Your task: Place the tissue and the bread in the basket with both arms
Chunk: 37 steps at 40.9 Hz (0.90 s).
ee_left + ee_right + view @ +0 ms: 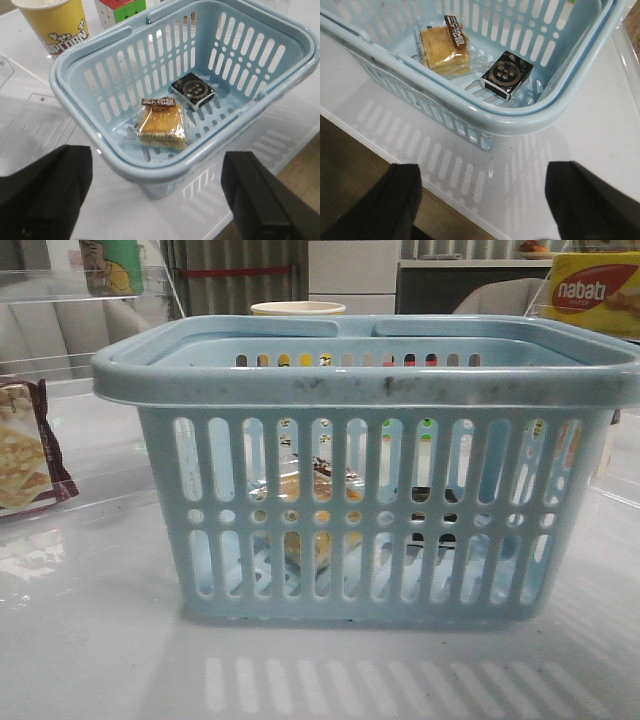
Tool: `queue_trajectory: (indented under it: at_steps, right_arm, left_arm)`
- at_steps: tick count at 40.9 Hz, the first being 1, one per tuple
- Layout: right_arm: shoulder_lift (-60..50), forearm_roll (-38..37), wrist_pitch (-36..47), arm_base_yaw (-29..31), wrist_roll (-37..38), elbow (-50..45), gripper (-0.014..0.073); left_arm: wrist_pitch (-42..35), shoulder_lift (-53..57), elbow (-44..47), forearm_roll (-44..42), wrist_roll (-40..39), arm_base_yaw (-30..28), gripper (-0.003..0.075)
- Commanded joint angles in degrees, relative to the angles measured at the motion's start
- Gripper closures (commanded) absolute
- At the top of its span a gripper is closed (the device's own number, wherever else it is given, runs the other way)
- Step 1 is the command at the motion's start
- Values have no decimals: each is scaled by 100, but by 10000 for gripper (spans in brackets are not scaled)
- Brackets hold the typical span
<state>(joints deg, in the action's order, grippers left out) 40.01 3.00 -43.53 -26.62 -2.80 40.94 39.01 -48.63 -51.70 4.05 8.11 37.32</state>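
The light blue basket (370, 390) stands in the middle of the white table. The bread (160, 122) in its clear wrapper lies on the basket floor, and the small black tissue pack (193, 90) lies beside it. Both also show in the right wrist view, the bread (444, 47) and the tissue (506, 74), and dimly through the slots in the front view. My left gripper (157, 200) is open and empty, above the table outside one basket corner. My right gripper (482, 200) is open and empty, over the table edge outside another corner.
A yellow popcorn cup (55, 22) and a colour cube (120, 10) stand beyond the basket. A cracker packet (25, 455) lies at the left and a yellow nabati box (595, 295) at the back right. The table edge (420, 192) runs close below my right gripper.
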Motion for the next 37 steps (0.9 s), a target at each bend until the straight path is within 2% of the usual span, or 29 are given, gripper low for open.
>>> queue_trajectory:
  at_steps: [1,5,8,11,13,17,22,28,37]
  right_arm:
    - [-23,-112,320,-5,-62,112,-17]
    - [-23,-112,320,-5,-62,58,-14]
    - [-23,-112,320,-5,-62,7,28]
    - [-23,-112,320,-5,-62,-43,113]
    - [-23,-112,328,-5,-62,-57,204]
    - [-23,-112,322,-5,-62,-61,362]
    - [-23,-112,359,-5,-62,-61,536]
    - [-23,-112,352,-5,-62,-61,529]
    - [-23,-112,352,-5,-62,-61,529]
  left_arm:
    - [-241,576,289,-405,-594,31,141]
    - [49,1044,660,-841,-1012,31,141]
    - [223,1295,882,-956,-1096,31,141]
    - [295,1434,1029,-998,-1096,31,144]
    - [322,1465,1087,-998,-1096,31,167]
    - [322,1478,1122,-998,-1096,31,283]
    - [322,1478,1122,-998,-1096,31,468]
    - [322,1478,1122,-998,-1096,31,633]
    - [322,1478,1122,-998,-1096,31,626]
